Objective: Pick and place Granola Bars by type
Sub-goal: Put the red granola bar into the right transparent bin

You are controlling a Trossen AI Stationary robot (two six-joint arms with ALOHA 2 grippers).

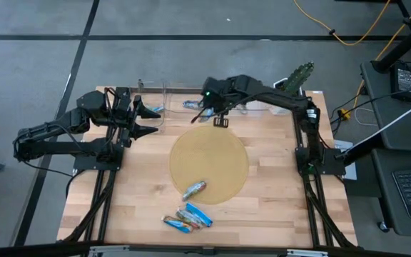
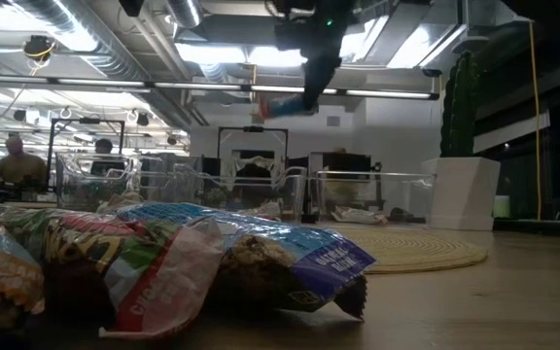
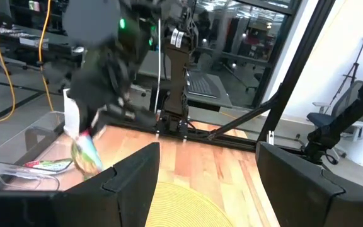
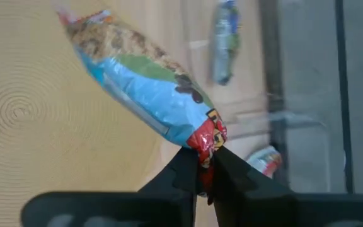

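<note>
My right gripper [image 1: 207,111] hangs above the far edge of the round tan mat [image 1: 209,168], shut on a blue granola bar [image 4: 144,82] that the low view shows high over the table [image 2: 282,105]. One bar [image 1: 194,189] lies on the mat's near part. Several more bars [image 1: 188,218] lie together on the wood near the table's near edge, and they fill the low view's foreground [image 2: 163,258]. Other bars [image 4: 225,41] lie in the clear bins [image 1: 191,100] by the far edge. My left gripper [image 1: 150,121] is open and waits left of the mat, touching nothing. My right gripper [image 4: 205,170] pinches the bar's red crimped end [image 4: 208,140] between its two fingertips, coming at it from above. The bar is lifted clear and sticks out tilted from the fingers, its other end [image 4: 84,31] free over the mat's far edge.
Clear plastic bins [image 3: 17,161] stand in a row along the table's far edge, two with a bar [image 3: 49,165] in each. A white pot with a green cactus [image 1: 297,77] stands at the far right corner. Bare wood [image 1: 277,193] lies right of the mat.
</note>
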